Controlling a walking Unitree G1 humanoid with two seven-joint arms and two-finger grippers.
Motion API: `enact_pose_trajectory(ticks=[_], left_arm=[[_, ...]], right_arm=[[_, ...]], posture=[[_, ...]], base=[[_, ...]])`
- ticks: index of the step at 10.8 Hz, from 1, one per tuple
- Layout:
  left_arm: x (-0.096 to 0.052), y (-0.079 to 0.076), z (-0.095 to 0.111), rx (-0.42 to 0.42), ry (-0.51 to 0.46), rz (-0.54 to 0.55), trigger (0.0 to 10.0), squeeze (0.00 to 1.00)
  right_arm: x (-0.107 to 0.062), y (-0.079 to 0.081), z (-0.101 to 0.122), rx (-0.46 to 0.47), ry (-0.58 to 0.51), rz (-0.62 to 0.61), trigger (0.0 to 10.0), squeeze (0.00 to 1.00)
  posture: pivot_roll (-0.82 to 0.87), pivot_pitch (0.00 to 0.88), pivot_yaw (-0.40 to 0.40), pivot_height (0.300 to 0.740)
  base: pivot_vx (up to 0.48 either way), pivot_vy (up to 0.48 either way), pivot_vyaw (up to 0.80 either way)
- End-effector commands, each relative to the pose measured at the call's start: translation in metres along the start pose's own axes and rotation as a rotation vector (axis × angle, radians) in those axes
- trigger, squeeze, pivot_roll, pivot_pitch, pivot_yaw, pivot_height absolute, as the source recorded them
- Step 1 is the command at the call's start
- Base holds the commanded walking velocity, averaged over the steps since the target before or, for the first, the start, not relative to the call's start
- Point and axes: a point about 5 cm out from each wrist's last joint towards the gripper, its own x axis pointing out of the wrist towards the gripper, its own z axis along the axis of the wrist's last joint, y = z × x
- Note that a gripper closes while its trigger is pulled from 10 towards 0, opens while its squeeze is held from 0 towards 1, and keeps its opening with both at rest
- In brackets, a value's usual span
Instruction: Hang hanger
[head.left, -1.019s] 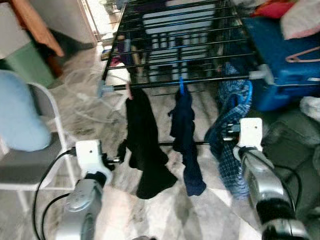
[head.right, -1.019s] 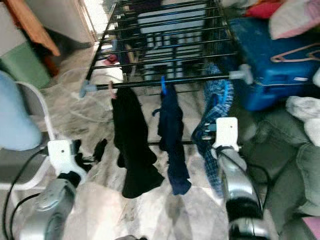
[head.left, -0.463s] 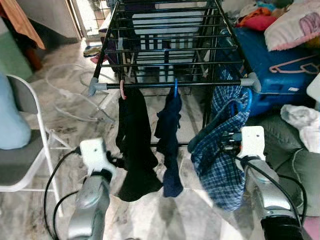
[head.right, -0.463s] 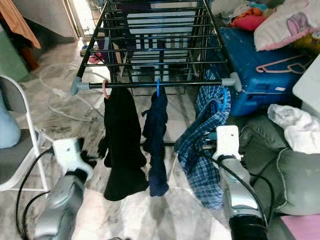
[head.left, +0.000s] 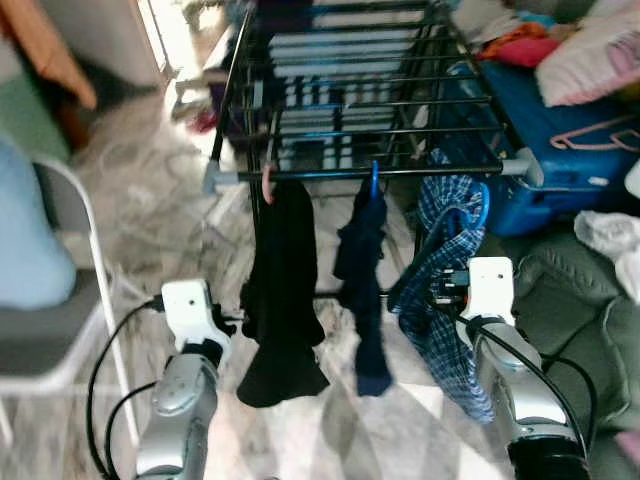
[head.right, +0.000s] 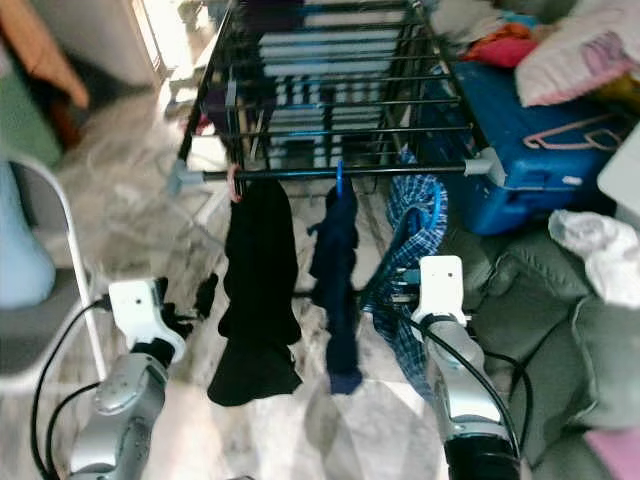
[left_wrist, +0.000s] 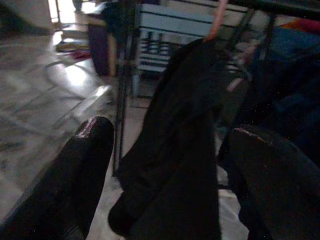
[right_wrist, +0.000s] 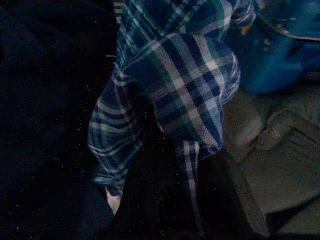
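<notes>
- White folding chair (head.left: 95, 250): at the far left on the marble floor (head.left: 160, 220), with a pale blue item (head.left: 30, 240) on it.
- Left gripper (head.left: 240, 320): raised in front of the rack, just beside the lower part of the black garment. In the left wrist view its two fingers (left_wrist: 80, 170) stand apart, jaws spread, with the dark cloth showing between them; contact cannot be told.
- Black drying rack (head.left: 370, 100): stands ahead, its front rail (head.left: 400, 172) carrying the black and navy garments.
- Black garment (head.left: 280, 290): hangs from a pink hanger hook (head.left: 266, 182) at the left of the rail.
- Navy garment (head.left: 362, 280): hangs from a blue hanger hook (head.left: 374, 178) mid-rail.
- Blue hanger (head.left: 470, 215) with a plaid shirt (head.left: 445, 300): at the right end of the rail, just under it; whether its hook rests on the rail cannot be told.
- Right gripper (head.left: 440, 290): pressed into the plaid shirt; jaws hidden by cloth, so their state cannot be told.
- Blue box (head.left: 560, 140): to the right of the rack, with a pink hanger (head.left: 600, 135) lying on top.
- Grey-green sofa (head.left: 580, 300): at the far right, with white cloth (head.left: 610, 230) on it.
</notes>
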Motion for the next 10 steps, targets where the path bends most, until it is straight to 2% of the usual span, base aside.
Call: enact_pose_trajectory(ticks=[1, 3, 6, 8, 10], left_arm=[[0.002, 0.002, 0.000, 0.017, 0.007, 0.000, 10.0, 0.00], [0.006, 0.002, 0.004, 0.029, -0.008, -0.022, 10.0, 0.00], [0.002, -0.003, 0.006, 0.025, -0.035, -0.066, 10.0, 0.00], [-0.001, -0.009, 0.008, 0.013, -0.068, -0.118, 10.0, 0.00], [0.000, -0.009, 0.012, 0.013, -0.086, -0.119, 10.0, 0.00]], right_arm=[[0.000, 0.001, 0.009, 0.006, -0.036, -0.004, 10.0, 0.00], [0.001, 0.006, 0.010, 0.030, -0.037, -0.005, 10.0, 0.00], [0.001, 0.012, 0.009, 0.029, -0.037, 0.007, 10.0, 0.00], [0.001, 0.012, 0.010, 0.025, -0.039, 0.012, 10.0, 0.00], [0.001, 0.016, 0.010, 0.017, -0.037, 0.045, 10.0, 0.00]], posture=[[-0.15, 0.000, 0.084, 0.740], [-0.15, 0.000, 0.100, 0.740], [-0.15, 0.000, 0.099, 0.740], [-0.14, 0.000, 0.094, 0.740], [-0.14, 0.000, 0.088, 0.740]], base=[[0.000, 0.480, -0.52], [0.000, 0.403, -0.56], [0.000, 0.000, -0.76], [0.000, 0.000, 0.00], [0.383, 0.000, 0.00]])
